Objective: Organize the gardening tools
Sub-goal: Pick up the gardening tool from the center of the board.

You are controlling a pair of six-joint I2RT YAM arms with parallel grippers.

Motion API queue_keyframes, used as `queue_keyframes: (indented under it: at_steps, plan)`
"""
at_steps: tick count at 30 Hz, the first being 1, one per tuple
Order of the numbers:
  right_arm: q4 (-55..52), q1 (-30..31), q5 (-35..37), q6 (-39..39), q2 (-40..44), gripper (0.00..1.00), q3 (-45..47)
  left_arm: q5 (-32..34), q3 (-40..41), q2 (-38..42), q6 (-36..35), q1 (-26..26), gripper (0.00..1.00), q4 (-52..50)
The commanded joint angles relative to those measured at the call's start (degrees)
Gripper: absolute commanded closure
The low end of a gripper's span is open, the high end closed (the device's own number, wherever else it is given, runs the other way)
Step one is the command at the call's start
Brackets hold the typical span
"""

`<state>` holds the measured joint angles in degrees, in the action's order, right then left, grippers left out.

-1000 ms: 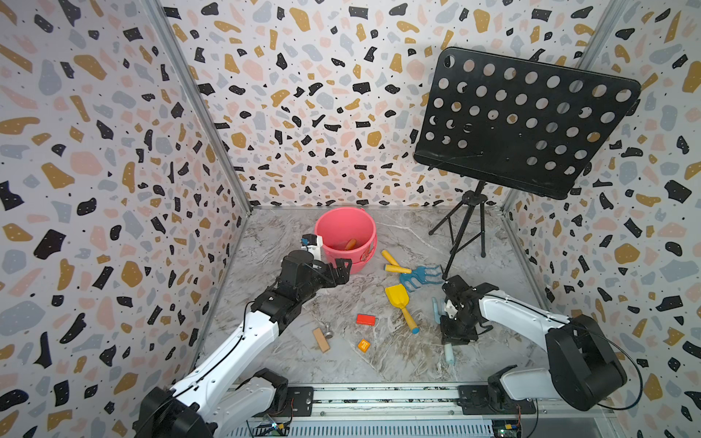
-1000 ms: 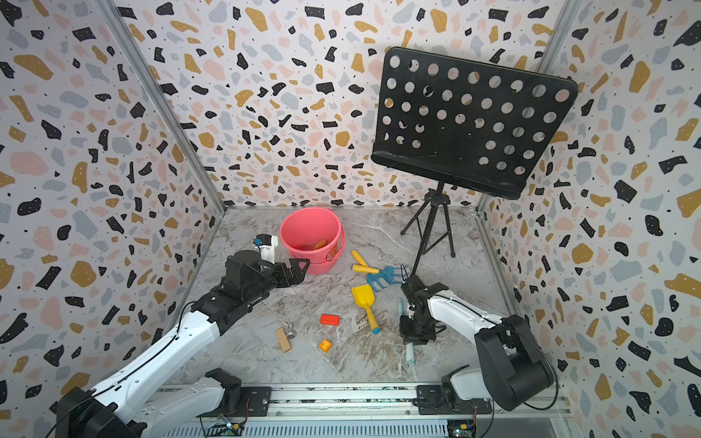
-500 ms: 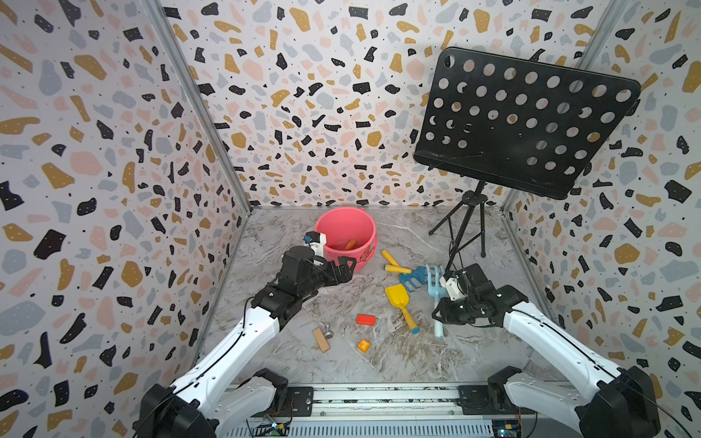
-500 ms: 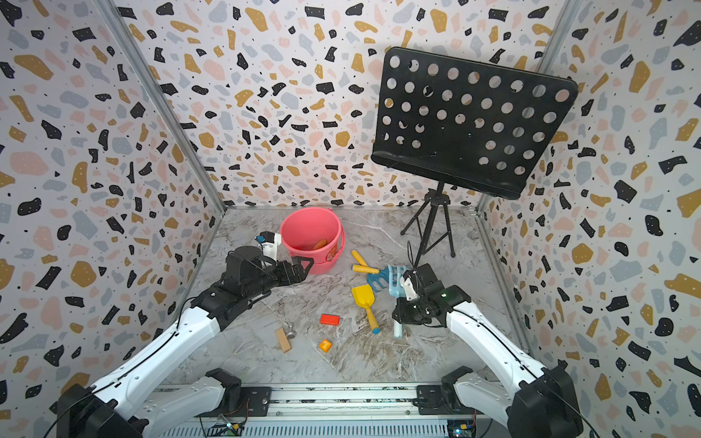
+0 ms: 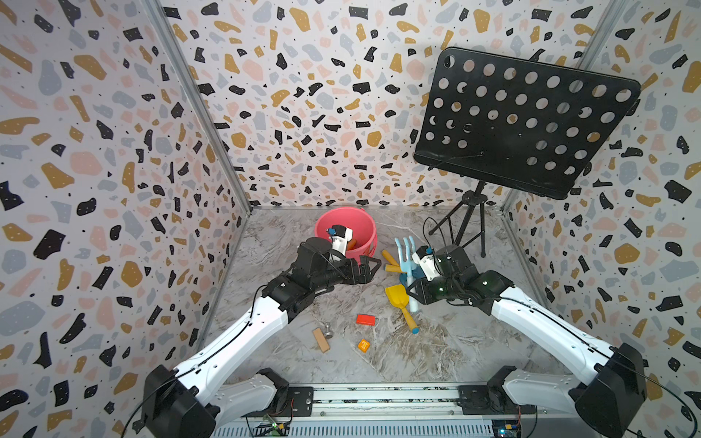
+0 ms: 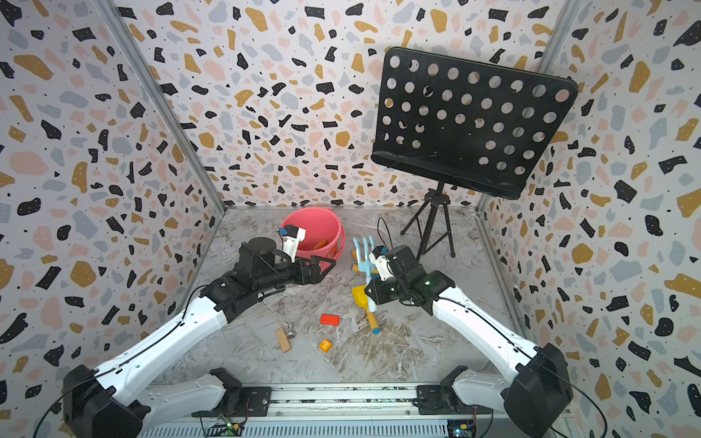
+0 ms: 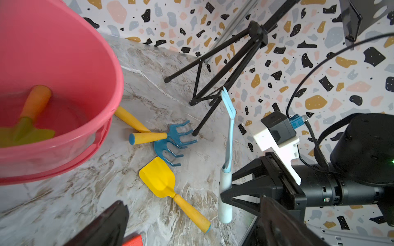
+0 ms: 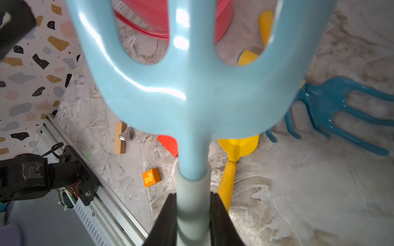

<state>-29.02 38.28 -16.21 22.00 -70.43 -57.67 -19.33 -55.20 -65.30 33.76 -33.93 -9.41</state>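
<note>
My right gripper (image 8: 193,204) is shut on the pale handle of the light-blue fork (image 8: 191,95), which it holds upright, tines up, above the table in both top views (image 5: 405,252) (image 6: 365,254). Beneath it lies the yellow scoop (image 5: 397,295). Two darker blue rakes (image 7: 170,140) with yellow handles lie crossed between the scoop and the pink bucket (image 5: 322,223). The green trowel (image 7: 27,132) rests inside the bucket. My left gripper (image 5: 370,265) hangs open and holds nothing, by the bucket's front right side, a short way left of the fork.
A black music stand on a tripod (image 5: 466,223) stands at the back right, close behind the rakes. A red block (image 5: 365,319), an orange block (image 5: 363,345), a wooden block (image 5: 321,339) and a metal knob (image 5: 327,333) lie nearer the front rail (image 5: 379,398).
My right gripper has lifted the fork off the table near the front and carried it back and left, now upright over the scoop. The left arm has edged toward the right.
</note>
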Motion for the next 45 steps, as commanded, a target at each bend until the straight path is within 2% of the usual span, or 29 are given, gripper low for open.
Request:
queue_keyframes:
  at_steps: [1,9,14,21,31,35,37,41,45]
  plan:
    - [2.1,2.2,1.9,-3.1,-0.7,1.0,-3.4,-0.9,-2.1,-1.1,-2.2,-1.2,0.0,2.0]
    - [4.0,5.1,2.1,-5.4,-1.9,1.0,-4.6,-1.1,-1.6,-2.6,-1.1,-1.6,0.01,6.6]
    - [4.2,6.1,2.0,-6.5,-2.0,1.0,-4.9,-1.8,-1.3,-4.4,-0.3,-1.6,0.12,10.7]
    - [4.3,6.8,1.9,-7.5,-2.0,1.0,-4.8,-2.0,-1.3,-6.8,1.8,-1.6,0.33,14.8]
    - [4.9,6.9,2.1,-7.3,-2.6,0.99,-3.9,-1.1,-1.7,-7.3,1.4,-1.6,0.77,15.8]
    - [5.2,6.9,2.6,-6.6,-2.7,0.89,-3.9,0.0,-1.8,-7.0,0.4,-1.5,0.92,14.9]
    - [5.2,6.9,2.9,-6.1,-2.6,0.77,-3.8,0.8,-1.8,-6.6,-0.4,-1.5,0.96,14.7]
    - [5.3,6.9,3.6,-5.2,-2.1,0.5,-2.9,3.8,-1.6,-5.4,-3.2,-1.5,1.0,14.8]
    - [4.9,6.9,5.7,-3.9,-0.7,0.4,-1.7,8.7,-1.4,-3.3,-8.3,-1.5,1.0,15.7]
